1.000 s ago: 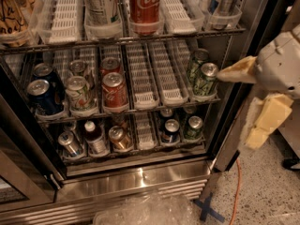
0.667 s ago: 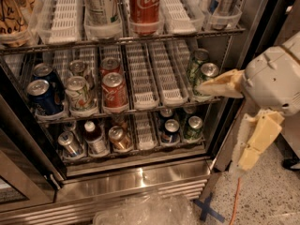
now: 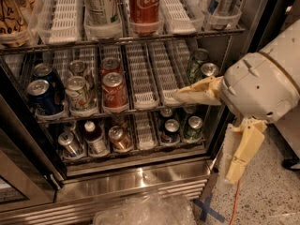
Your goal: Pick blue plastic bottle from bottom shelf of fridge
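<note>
Leftward shift since a second ago: gripper [image 3: 205, 137] is now sitting closer to the fridge [image 3: 140, 179], and its upper finger is overlapping the right lanes of the middle rack [image 3: 140, 108] instead of hanging clear of the opening. Cans and bottle are staying put.

Camera view, surroundings:
- Bottle [image 3: 95, 137] is standing upright on the bottom shelf [image 3: 144, 131], second lane from left, white cap up.
- A silver-topped can [image 3: 70, 144] is standing just beside it on the left and another [image 3: 119, 137] on the right. More cans [image 3: 171, 129] are filling the right lanes.
- Middle rack is sitting directly above the bottle, carrying blue cans [image 3: 40, 95], pale green cans [image 3: 78, 92], red cans [image 3: 114, 88] and green cans [image 3: 198, 62].
- Crinkled plastic sheet [image 3: 145, 210] is lying on the floor before the sill, with a blue tape cross [image 3: 208, 211] to its right.

Arm pose:
- White wrist housing [image 3: 262, 86] is hovering at right, level with the middle rack.
- One finger is pointing left, roughly level; the other is hanging down before the right door post.
- Fingers are spread wide, gripping nothing.
- Gripper is well apart from the bottle, above and right of it.
</note>
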Robot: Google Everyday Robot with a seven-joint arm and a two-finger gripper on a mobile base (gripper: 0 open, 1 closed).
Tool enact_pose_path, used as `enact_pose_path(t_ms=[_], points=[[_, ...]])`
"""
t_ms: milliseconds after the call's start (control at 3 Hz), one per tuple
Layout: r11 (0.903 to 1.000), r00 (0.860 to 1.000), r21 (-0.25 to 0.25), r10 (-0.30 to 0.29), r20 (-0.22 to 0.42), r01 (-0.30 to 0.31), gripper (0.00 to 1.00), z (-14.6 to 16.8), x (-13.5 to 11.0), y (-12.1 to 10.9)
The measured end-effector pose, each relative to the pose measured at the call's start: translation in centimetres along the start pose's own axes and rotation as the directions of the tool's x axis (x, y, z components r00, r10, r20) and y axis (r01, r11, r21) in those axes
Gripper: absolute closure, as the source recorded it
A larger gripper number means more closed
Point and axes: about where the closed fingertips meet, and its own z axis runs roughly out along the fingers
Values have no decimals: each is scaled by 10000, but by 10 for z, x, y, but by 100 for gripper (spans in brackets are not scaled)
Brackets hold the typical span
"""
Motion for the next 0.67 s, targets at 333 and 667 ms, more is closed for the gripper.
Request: enact_pose_path(t_ms=[333, 667], points=[[9997, 10000, 253, 7, 72, -8, 0, -1, 1, -5], [9999, 9928, 99, 36, 1200, -48, 0, 24, 8, -19]])
